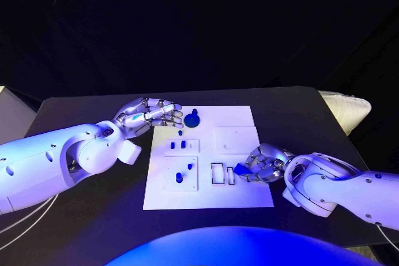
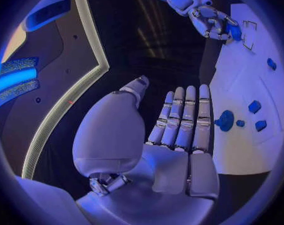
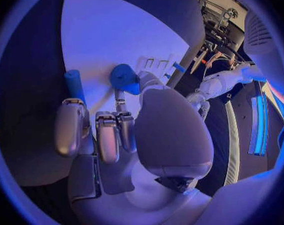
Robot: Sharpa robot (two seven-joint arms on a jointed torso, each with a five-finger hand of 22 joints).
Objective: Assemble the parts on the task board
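Blue parts on white task board

– Where's the left hand?
– Held flat, fingers straight and together, holding nothing.
– And the right hand?
– Curled in, pinching a small blue part at its fingertips.

Matt white task board, glossy blue plastic parts, matt black table.

One white task board lies on one black table, carrying seven visible blue parts: a round one far, five small ones mid-left, one near right; two hands
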